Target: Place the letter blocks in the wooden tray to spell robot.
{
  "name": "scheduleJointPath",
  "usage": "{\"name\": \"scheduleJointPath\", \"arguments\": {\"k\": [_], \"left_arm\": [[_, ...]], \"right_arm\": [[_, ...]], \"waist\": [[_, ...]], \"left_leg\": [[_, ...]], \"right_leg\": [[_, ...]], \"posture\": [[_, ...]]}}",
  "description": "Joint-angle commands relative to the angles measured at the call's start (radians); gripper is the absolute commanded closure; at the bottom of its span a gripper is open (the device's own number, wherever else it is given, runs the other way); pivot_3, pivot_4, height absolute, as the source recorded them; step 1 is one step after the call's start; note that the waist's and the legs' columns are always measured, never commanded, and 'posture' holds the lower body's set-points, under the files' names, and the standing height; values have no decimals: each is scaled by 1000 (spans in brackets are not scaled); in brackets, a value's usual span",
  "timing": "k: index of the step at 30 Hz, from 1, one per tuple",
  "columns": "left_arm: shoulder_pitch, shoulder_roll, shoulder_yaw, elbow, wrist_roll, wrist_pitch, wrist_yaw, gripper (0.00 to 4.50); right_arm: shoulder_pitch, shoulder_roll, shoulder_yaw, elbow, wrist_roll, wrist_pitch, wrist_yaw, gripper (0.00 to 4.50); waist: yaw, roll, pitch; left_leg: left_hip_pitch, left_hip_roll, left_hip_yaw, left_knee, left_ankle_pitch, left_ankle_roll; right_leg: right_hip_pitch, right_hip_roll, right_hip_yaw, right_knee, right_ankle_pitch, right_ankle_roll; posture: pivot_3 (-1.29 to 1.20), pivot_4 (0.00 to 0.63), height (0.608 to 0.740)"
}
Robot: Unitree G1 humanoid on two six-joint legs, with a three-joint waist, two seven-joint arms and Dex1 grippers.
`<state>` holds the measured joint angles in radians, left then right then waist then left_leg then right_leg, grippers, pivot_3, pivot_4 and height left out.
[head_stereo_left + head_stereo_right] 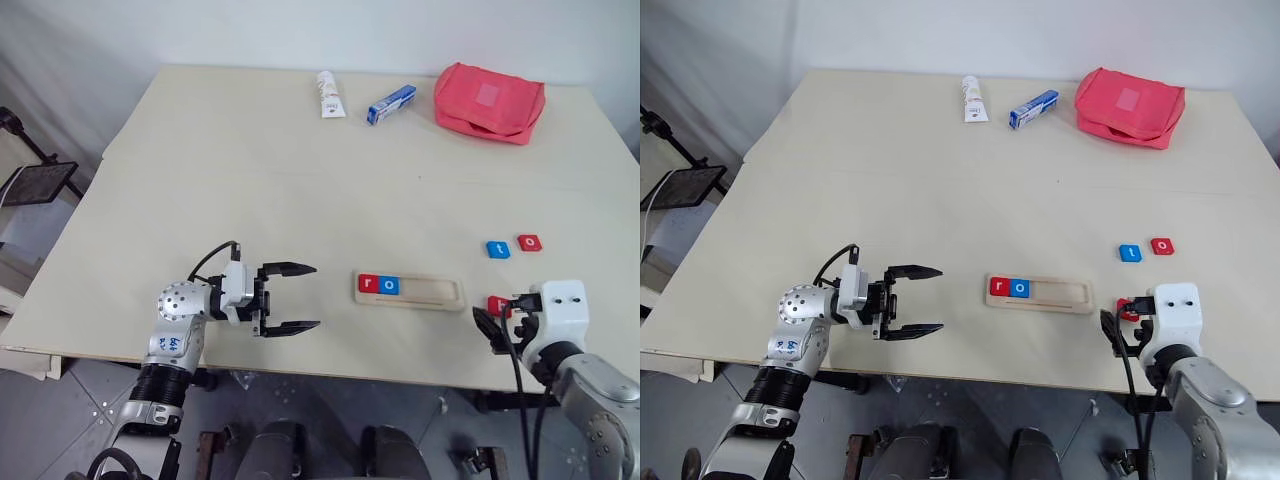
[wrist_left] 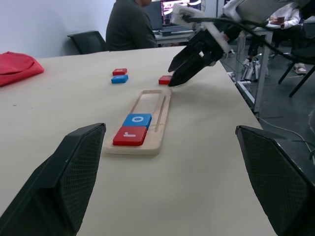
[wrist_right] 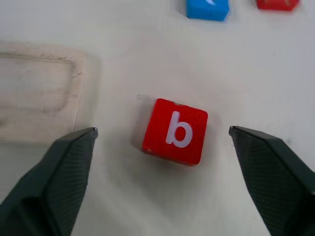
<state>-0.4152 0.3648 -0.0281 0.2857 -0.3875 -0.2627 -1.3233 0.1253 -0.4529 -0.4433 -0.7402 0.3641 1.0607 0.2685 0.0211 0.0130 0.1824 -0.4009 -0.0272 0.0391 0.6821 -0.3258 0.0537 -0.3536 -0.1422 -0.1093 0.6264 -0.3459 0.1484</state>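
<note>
Long narrow pale-wood tray (image 1: pixel 410 290) lies flat near the front edge of the beige table (image 1: pixel 300 180), long axis running left-right. Two tiles are seated at its left end: red square "r" block (image 1: pixel 368 284), then blue square "o" block (image 1: pixel 390 285), touching each other. Rest of the tray slot to the right is bare.

Right gripper (image 3: pixel 162 142) has its fingers spread wide, holding nothing. Red square "b" block (image 3: pixel 175 131) lies flat on the table between the two fingers, touching neither, turned slightly askew. In the head views it sits just right of the tray's right end, partly hidden by the gripper, close to the table's front edge.

Blue square "t" block (image 1: pixel 498 249) and second red square "o" block (image 1: pixel 529 242) lie side by side, apart, farther back and to the right of the tray. Bare table all around them.

Left gripper (image 1: pixel 290 298) is also wide and empty, pointing toward the tray's left end from the left with a clear gap of bare table between.

Far edge of the table: white tube (image 1: pixel 329 93), blue-and-white box (image 1: pixel 391 103), red fabric pouch (image 1: pixel 489 101), all well apart from the work area. Middle of the table is open. A seated person (image 2: pixel 129 27) shows in the left wrist view beyond the table.
</note>
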Motion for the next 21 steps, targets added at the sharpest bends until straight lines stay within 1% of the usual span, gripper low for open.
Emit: {"name": "scheduleJointPath", "arguments": {"k": [1, 2, 5, 6, 8, 11, 13, 15, 17, 21], "left_arm": [[16, -8, -8, -39, -13, -2, 11, 0], [18, -9, -9, -40, -13, -3, 11, 0], [10, -15, -10, -22, -13, -14, 7, 0], [8, -16, -10, -19, -14, -17, 6, 0], [12, -13, -9, -17, -18, -23, -4, 0], [19, -11, -13, -16, -19, -32, -18, 0], [19, -13, -14, -12, -14, -41, -17, 0], [18, -17, -10, -14, -13, -46, -5, 0], [24, -19, -10, -24, -14, -47, 4, 0], [46, -16, -9, -50, -11, -48, 22, 0]], "right_arm": [[41, -131, -33, -42, 38, -69, 144, 8], [56, -170, -33, -35, 42, -89, 181, 8], [110, -392, -29, 56, 48, -156, 406, 8], [118, -442, -29, 87, 48, -178, 453, 8], [115, -554, 1, 196, 17, -285, 565, 8], [72, -677, 78, 350, -23, -431, 707, 8], [-5, -725, 152, 473, -60, -539, 773, 8], [-103, -744, 229, 594, -95, -623, 824, 8], [-201, -742, 305, 696, -128, -685, 872, 8], [-318, -722, 405, 820, -174, -750, 941, 8]], "waist": [[0, 0, 0], [0, -1, 0], [2, -1, 0], [2, -1, 0], [2, -2, 0], [1, -2, 0], [0, -2, 0], [-1, -2, 0], [-1, -2, 0], [2, -2, 0]], "left_leg": [[0, 0, 1, 0, 0, 0], [0, 0, 1, 0, 0, 0], [0, 0, 1, 0, 0, 0], [0, 0, 1, 0, 0, 1], [1, 0, 1, 1, 0, 2], [4, 0, 1, 0, 0, 2], [9, 1, 1, -1, 0, 2], [9, 1, 1, -1, 0, 2], [9, 1, 1, -1, 0, 2], [9, 1, 0, -1, 0, 2]], "right_leg": [[0, 0, 0, 0, 0, 0], [0, 0, 0, 0, 0, 0], [0, 0, 0, -1, 0, 0], [1, 0, 0, -1, 0, 0], [4, 0, -1, -4, 0, 0], [9, 0, -2, -7, 0, 0], [13, 0, -2, -9, 0, 0], [15, -1, -2, -10, 0, 0], [15, -1, -3, -10, 0, 0], [14, -2, -5, -10, 0, 0]], "posture": [[0, 150, 740], [0, 150, 740], [0, 150, 740], [0, 150, 740], [0, 150, 740], [0, 150, 740], [0, 150, 740], [0, 150, 740], [0, 150, 740], [0, 150, 740]]}}
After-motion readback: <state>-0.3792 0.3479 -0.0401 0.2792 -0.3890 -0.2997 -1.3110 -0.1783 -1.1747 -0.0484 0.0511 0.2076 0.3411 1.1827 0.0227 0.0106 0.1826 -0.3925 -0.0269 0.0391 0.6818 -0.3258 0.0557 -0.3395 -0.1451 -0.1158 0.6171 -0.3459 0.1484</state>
